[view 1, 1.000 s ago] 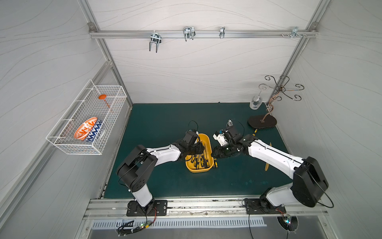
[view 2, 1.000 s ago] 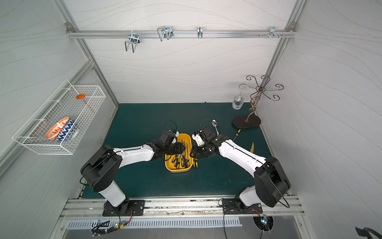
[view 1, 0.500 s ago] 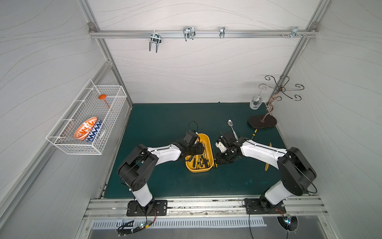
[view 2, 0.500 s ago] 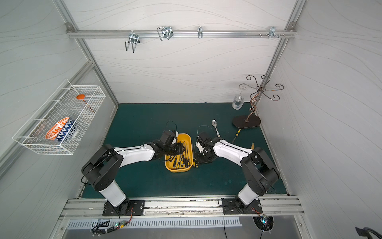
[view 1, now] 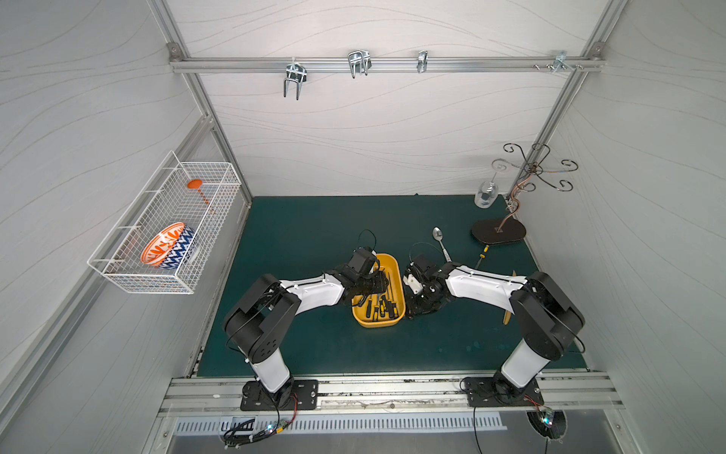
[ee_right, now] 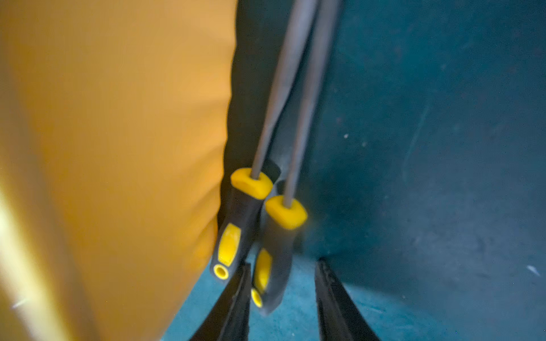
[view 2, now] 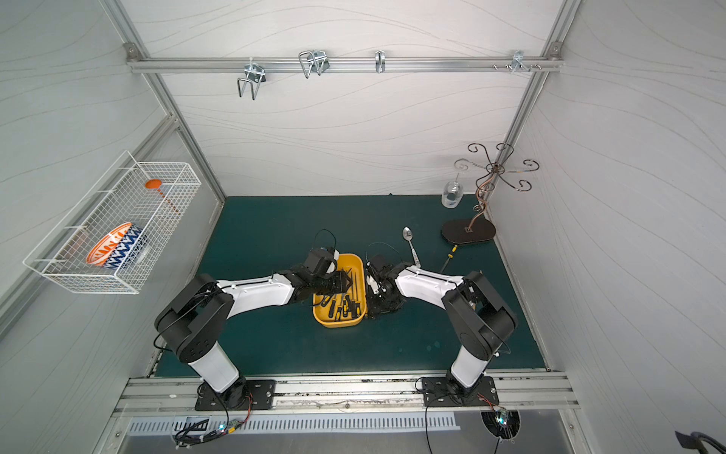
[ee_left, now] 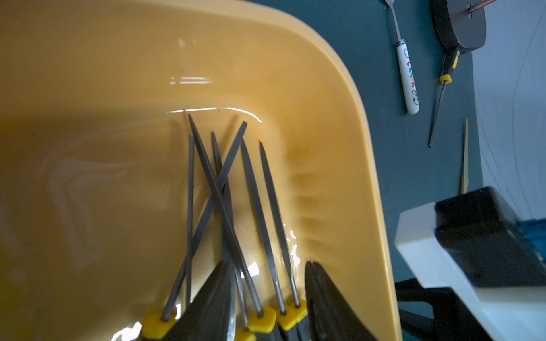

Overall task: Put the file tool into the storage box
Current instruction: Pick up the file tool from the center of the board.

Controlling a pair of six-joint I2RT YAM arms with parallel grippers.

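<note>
Jaws on your right gripper (ee_right: 283, 262) stand partly apart, low over the green mat (ee_right: 443, 147), just outside the long wall of the yellow storage box (ee_right: 118, 147). Two files with black-and-yellow handles lie there side by side. The inner file (ee_right: 236, 224) sits just beside the box wall, and the outer file (ee_right: 279, 236) has its handle end between your fingers. One finger (ee_right: 236, 304) is close against that handle's butt, though the blur keeps you from telling whether it touches. The other finger (ee_right: 336, 307) stands clear with mat showing in the gap, so nothing is clamped. Your left gripper (ee_left: 268, 262) hangs inside the storage box with its jaws also apart, gripping nothing. Several loose files (ee_left: 217, 192) lie on the box floor with shafts crossed and some of their yellow collars between the fingertips. In both top views the box sits mid-mat between your two arms. Farther back, well apart from the box, lie a white-handled spoon (view 1: 439, 239) and a stray file (view 1: 486, 248) whose handle end meets the black base of the hook stand (view 1: 498, 232).
</note>
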